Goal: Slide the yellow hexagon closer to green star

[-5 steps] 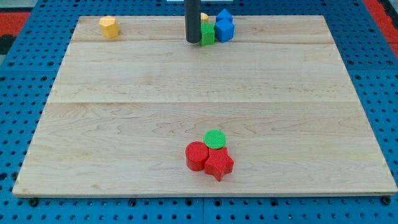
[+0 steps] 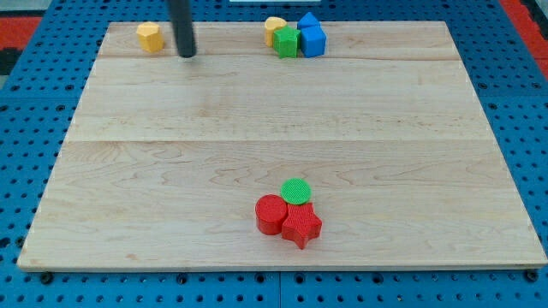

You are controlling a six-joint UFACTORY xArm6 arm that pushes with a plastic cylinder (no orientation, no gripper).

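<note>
While my tip [image 2: 187, 55] rested on the wooden board [image 2: 274, 162] near the view's top, it stood just right of the yellow hexagon [image 2: 150, 37], apart from it; I had no jaws, only a rod; the green star [image 2: 286, 42] sat well apart rightward, touching blue blocks [image 2: 312, 36].

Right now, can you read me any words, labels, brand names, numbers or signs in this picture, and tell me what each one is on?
None: there is no text to read in the camera view.
The wooden board is bare wood.
The blocks, such as the yellow hexagon and the red star, show only ribbed colour.
My tip is plain dark.
The blue pegboard has only holes.
</note>
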